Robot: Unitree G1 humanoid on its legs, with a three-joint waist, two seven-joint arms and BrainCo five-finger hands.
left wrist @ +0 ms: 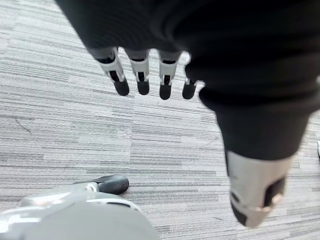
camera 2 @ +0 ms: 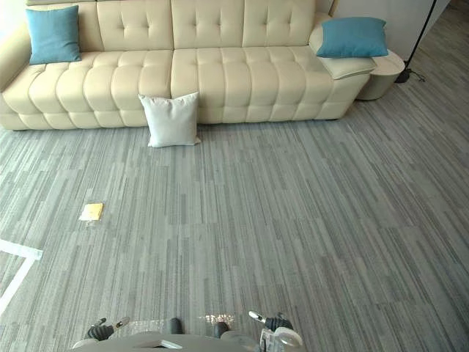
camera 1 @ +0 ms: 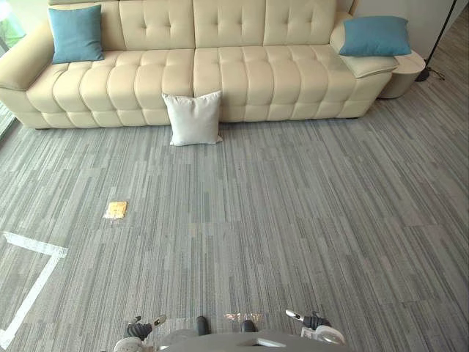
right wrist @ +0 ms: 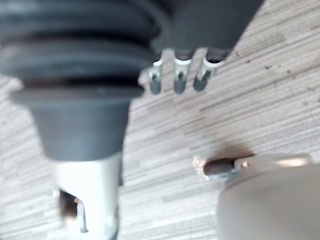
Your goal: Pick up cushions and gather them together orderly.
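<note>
Both robot hands hang low over grey striped carpet (camera 1: 308, 220). The left hand (left wrist: 150, 30) has its fingers (left wrist: 141, 75) straight and spread, holding nothing. The right hand (right wrist: 210, 20) likewise has straight, empty fingers (right wrist: 179, 75). Well beyond the fingertips, a white cushion (camera 1: 193, 117) stands on the carpet, leaning against the front of a cream tufted sofa (camera 1: 242, 81). One blue cushion (camera 1: 76, 33) sits at the sofa's left end, another blue cushion (camera 1: 374, 35) on its right armrest. A small flat yellow object (camera 1: 116, 210) lies on the carpet, ahead of the left fingers.
</note>
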